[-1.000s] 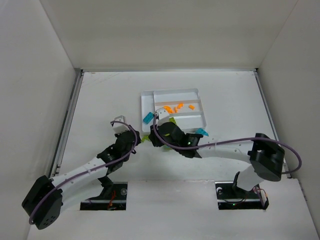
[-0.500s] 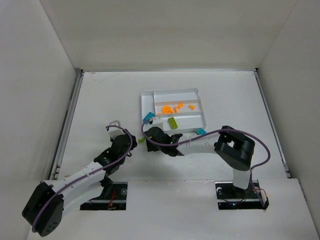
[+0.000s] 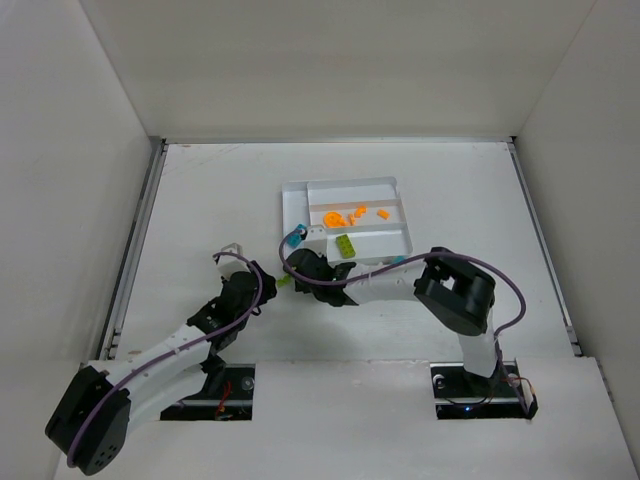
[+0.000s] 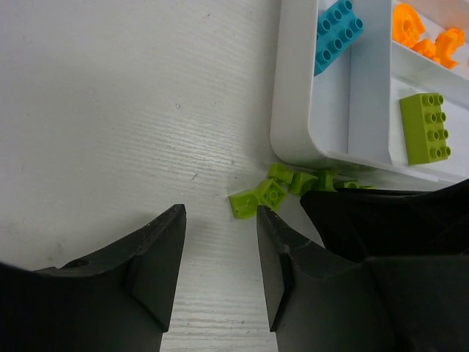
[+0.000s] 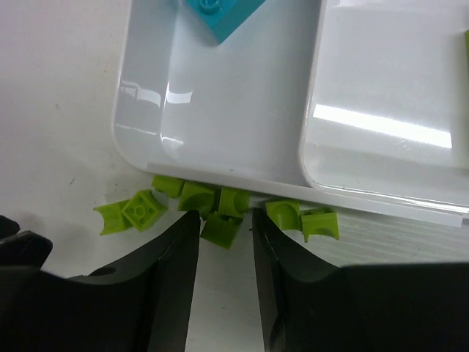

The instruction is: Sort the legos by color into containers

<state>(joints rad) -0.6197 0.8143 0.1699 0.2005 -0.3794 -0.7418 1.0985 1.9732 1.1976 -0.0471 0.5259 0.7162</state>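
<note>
White table (image 3: 200, 200); tray (image 4: 366, 88): teal brick (image 4: 337, 33), orange pieces (image 4: 425, 37), lime brick (image 4: 426, 127).

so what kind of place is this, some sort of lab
Probably a robot lab test cell: plain white walls box in a white table, a left arm and right arm are bolted at its near edge, and a tray holds toy legos.

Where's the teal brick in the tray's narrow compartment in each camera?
Top external: teal brick just left of centre, in the tray's left strip.
Left wrist: top right, same strip.
Right wrist: top edge, cut off.
Landmark: lime pieces outside the tray's near corner, in all three.
</note>
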